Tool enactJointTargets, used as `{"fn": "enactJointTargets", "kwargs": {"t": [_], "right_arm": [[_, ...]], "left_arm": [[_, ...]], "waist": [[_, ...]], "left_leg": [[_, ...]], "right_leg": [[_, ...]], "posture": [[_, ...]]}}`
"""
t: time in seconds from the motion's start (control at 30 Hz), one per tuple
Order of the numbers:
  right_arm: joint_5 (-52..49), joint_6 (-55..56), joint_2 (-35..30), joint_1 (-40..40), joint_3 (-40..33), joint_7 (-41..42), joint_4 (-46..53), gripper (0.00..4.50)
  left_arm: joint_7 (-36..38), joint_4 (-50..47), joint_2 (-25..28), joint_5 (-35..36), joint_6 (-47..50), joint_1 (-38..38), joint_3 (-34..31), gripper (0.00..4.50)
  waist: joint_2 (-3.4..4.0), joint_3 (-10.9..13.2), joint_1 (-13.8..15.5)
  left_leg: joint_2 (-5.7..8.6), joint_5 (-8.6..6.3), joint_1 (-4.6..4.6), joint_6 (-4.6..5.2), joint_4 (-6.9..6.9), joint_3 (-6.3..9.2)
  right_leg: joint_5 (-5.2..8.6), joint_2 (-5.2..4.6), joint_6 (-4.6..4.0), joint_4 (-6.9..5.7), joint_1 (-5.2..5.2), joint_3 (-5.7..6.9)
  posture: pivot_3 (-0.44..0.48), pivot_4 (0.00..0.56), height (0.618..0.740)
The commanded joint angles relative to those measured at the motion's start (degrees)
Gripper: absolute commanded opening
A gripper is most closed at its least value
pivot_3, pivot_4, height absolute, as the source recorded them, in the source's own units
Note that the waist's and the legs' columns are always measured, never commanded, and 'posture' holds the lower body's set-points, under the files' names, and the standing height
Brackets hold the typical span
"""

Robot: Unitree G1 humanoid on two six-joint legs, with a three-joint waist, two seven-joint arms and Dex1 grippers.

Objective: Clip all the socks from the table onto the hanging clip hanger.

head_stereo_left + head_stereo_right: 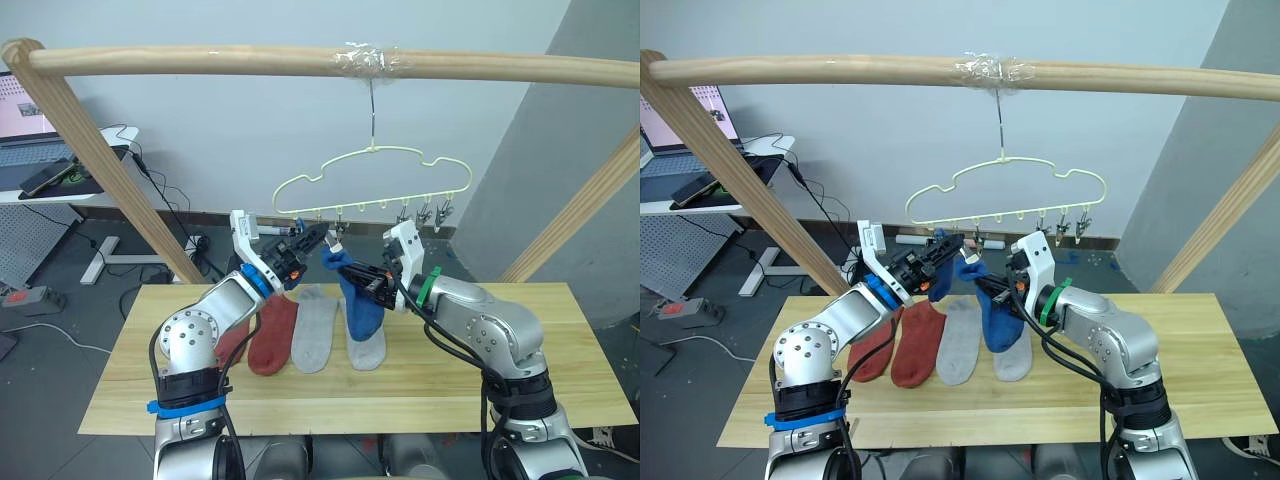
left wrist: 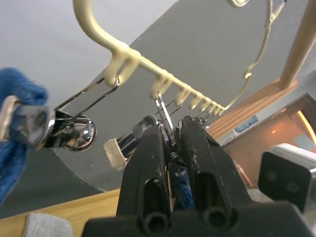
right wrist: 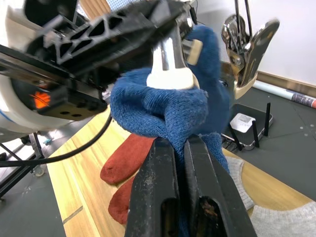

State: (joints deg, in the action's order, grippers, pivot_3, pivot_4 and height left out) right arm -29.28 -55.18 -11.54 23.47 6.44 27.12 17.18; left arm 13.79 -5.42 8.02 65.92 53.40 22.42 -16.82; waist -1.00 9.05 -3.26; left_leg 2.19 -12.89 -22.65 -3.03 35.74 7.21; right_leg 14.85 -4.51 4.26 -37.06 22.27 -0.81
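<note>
The pale-yellow clip hanger [image 1: 372, 170] hangs by its hook from the taped pole. My left gripper [image 1: 318, 238] is raised to its row of clips and is shut on one metal clip [image 2: 164, 116]. Just to the right, my right gripper [image 1: 347, 270] is shut on a blue sock [image 1: 362, 305]. The sock's top edge is lifted up against that clip, and the rest dangles above the table [image 1: 520, 370]. Two rust-red socks [image 1: 272, 335] and a light grey sock [image 1: 315, 335] lie flat side by side. A second grey sock [image 1: 370, 352] lies partly behind the blue one.
A round wooden pole frame [image 1: 200, 60] spans overhead, with slanted legs at the table's back left and back right. Several free clips [image 1: 440, 212] hang at the hanger's right end. A desk with a laptop [image 1: 30, 130] stands far left, off the table.
</note>
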Motion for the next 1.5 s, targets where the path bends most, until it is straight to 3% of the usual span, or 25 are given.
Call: {"fn": "enactJointTargets", "kwargs": {"t": [0.03,0.13,0.23,0.33,0.43,0.63,0.8,1.13,1.23,1.43,1.5], "right_arm": [[1.1,2.5,-0.2,1.0,1.1,-0.1,0.1,0.00],[1.8,3.4,0.3,1.1,1.8,-0.1,-0.6,0.00],[2.4,4.6,1.2,1.5,2.6,-0.4,-1.9,0.00],[3.3,5.8,2.4,2.2,3.6,-0.3,-4.0,0.00],[3.4,6.2,4.3,3.3,4.2,-0.1,-6.5,0.77],[4.2,6.2,4.4,3.9,4.5,0.7,-9.6,2.84],[6.1,8.1,0.8,1.8,5.2,2.2,-10.3,4.46],[4.4,13.2,-7.7,-5.2,-1.9,4.9,3.9,4.46],[3.2,13.3,-10.0,-6.8,-4.4,5.1,8.2,4.50],[1.9,13.3,-11.0,-7.8,-8.0,2.9,12.4,4.50],[2.0,13.7,-11.0,-7.8,-8.2,2.5,13.0,4.50]], "left_arm": [[1.3,-2.9,0.9,1.2,-0.5,0.1,-0.1,1.73],[1.4,-3.2,2.4,0.2,-0.8,0.1,-0.1,2.67],[3.8,-5.3,7.3,-4.4,-1.0,-1.5,2.5,3.60],[5.0,-6.9,10.4,-3.9,-0.2,-2.7,1.8,4.49],[5.5,-8.0,12.3,-3.9,-0.6,-3.5,1.2,4.50],[6.0,-10.7,12.3,-5.0,-1.9,-5.4,2.3,4.50],[10.0,-13.2,14.5,-17.9,-9.3,-8.3,10.9,4.50],[10.1,-8.6,9.4,-38.0,-28.4,-6.6,19.8,4.50],[9.9,-6.6,6.5,-40.3,-33.1,-5.6,20.3,3.97],[9.3,-2.1,2.3,-45.5,-37.7,-3.4,22.5,2.19],[9.4,-0.6,1.6,-47.0,-39.1,-2.9,23.0,2.19]], "waist": [[0.00,0.0,0.0],[0.00,0.0,-0.1],[0.01,0.0,-0.2],[0.01,0.0,-0.1],[0.02,0.0,0.0],[0.02,0.0,0.1],[0.04,0.0,0.4],[0.04,0.0,1.1],[0.04,0.0,1.3],[0.04,0.0,1.2],[0.04,0.0,1.2]], "left_leg": [[0.00,0.00,0.00,0.00,0.00,0.00],[0.00,0.00,0.01,0.00,0.00,0.01],[-0.01,0.00,0.02,0.00,0.00,0.00],[-0.03,0.00,0.03,0.00,-0.01,0.01],[-0.03,0.01,0.02,-0.01,-0.01,0.04],[-0.02,0.01,0.01,-0.02,0.00,0.08],[-0.02,0.01,0.03,-0.02,-0.01,0.02],[-0.05,0.01,-0.02,-0.02,0.01,-0.03],[-0.06,0.01,-0.03,-0.01,0.02,-0.03],[-0.08,0.01,-0.03,-0.01,0.10,-0.09],[-0.09,0.01,-0.03,0.00,0.13,-0.10]], "right_leg": [[0.00,0.00,0.00,0.00,0.00,0.00],[0.00,0.00,0.00,-0.02,0.01,0.00],[0.00,0.01,0.00,-0.03,0.01,0.00],[0.00,0.06,-0.01,-0.04,0.02,-0.03],[-0.01,0.06,-0.02,-0.05,0.02,-0.01],[-0.03,0.06,-0.05,-0.04,0.02,0.00],[-0.03,0.06,-0.05,-0.05,0.02,-0.02],[-0.05,0.06,-0.07,-0.01,0.03,-0.03],[-0.05,0.06,-0.06,-0.01,0.02,0.00],[-0.06,0.06,-0.03,-0.04,-0.02,0.00],[-0.06,0.07,-0.02,-0.05,-0.01,-0.01]], "posture": [[-0.079,0.116,0.740],[-0.076,0.113,0.740],[-0.076,0.113,0.740],[-0.064,0.111,0.740],[-0.048,0.109,0.740],[-0.033,0.102,0.740],[-0.030,0.100,0.740],[-0.051,0.112,0.740],[-0.066,0.114,0.740],[-0.099,0.113,0.740],[-0.107,0.116,0.740]]}}
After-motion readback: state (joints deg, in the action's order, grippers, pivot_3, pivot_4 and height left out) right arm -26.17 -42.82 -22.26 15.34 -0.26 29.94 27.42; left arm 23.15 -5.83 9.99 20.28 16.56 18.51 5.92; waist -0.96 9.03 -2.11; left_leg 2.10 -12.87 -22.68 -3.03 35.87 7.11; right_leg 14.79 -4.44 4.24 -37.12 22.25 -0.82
